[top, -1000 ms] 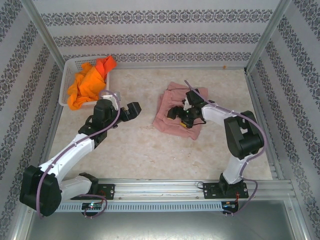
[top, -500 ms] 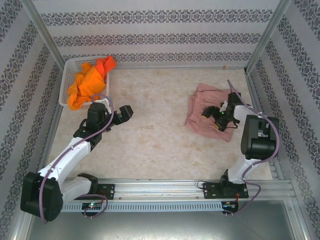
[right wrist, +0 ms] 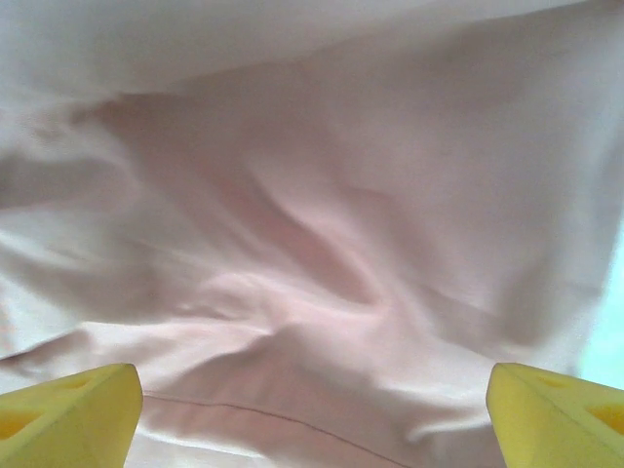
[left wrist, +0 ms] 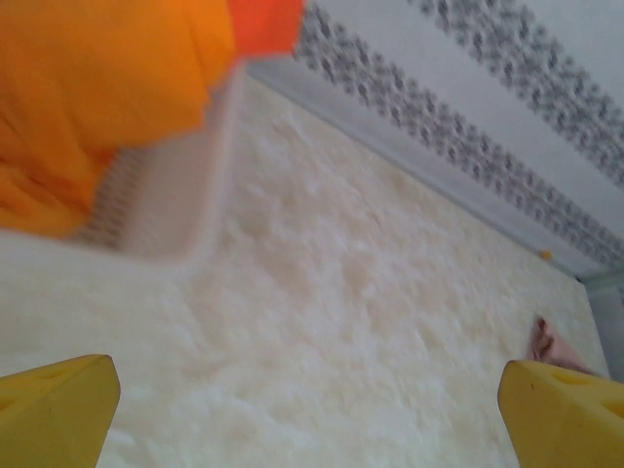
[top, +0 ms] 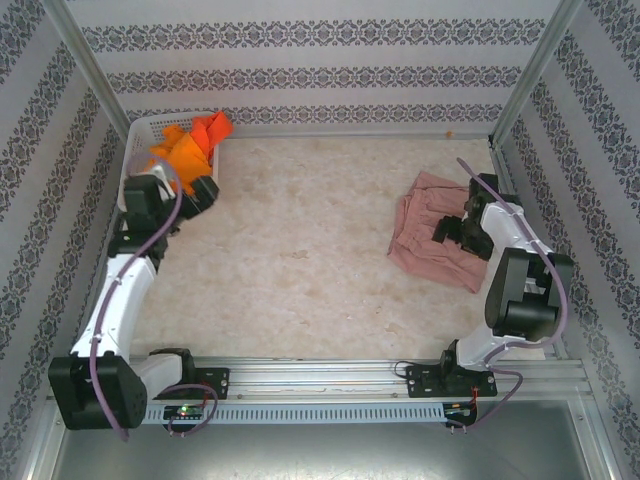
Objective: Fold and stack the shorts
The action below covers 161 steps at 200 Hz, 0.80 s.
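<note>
The dusty pink shorts [top: 430,240] lie folded and wrinkled at the table's right side. My right gripper [top: 449,230] is low over them and open. In the right wrist view the pink shorts [right wrist: 322,224] spread beneath my right gripper [right wrist: 312,419], its yellow fingertips [right wrist: 68,409] wide apart. Bright orange shorts [top: 185,148] are heaped in the white basket [top: 135,150] at the far left. My left gripper [top: 203,190] is open beside the basket's near right corner with nothing in it. The left wrist view has the orange shorts [left wrist: 97,88] at upper left, ahead of my left gripper [left wrist: 312,419].
The basket's rim [left wrist: 166,205] is blurred in the left wrist view. Patterned walls and metal posts [top: 525,85] enclose the table. A rail [top: 330,375] runs along the near edge. Bare marbled tabletop [top: 300,240] lies between the two arms.
The right arm has swung right, taking the pink shorts from the table's middle to its right side, with its jaws widening. The left arm has swung left and back to the basket.
</note>
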Each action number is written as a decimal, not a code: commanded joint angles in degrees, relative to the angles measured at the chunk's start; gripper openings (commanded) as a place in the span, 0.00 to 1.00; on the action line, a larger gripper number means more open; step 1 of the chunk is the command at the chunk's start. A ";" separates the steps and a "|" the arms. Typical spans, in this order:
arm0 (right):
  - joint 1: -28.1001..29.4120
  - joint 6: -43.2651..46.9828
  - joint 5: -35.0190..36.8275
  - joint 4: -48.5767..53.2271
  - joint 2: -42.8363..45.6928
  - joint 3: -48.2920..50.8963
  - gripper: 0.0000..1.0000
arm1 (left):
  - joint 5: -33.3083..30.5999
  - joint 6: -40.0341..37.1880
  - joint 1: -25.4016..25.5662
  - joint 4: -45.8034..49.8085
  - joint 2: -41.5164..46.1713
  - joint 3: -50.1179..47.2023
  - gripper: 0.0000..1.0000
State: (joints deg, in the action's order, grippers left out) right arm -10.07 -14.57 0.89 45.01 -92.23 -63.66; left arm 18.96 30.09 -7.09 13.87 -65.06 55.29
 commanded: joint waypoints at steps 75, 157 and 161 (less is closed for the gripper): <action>26.30 2.45 15.26 3.42 -0.48 -10.05 0.95 | 2.56 -7.97 -11.89 11.23 -28.09 27.64 0.98; 33.21 9.24 38.35 12.28 -17.88 -14.85 0.97 | 6.44 -8.81 -11.82 15.68 -38.93 39.85 0.91; 33.06 9.62 39.20 12.42 -18.00 -14.40 0.97 | 6.36 -8.82 -11.80 15.60 -38.92 39.74 0.91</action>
State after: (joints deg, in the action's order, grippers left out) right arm 23.73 -8.01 29.95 53.49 -110.54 -79.07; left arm 24.03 22.65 -18.87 27.70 -104.88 93.69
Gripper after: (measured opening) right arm 0.976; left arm 0.912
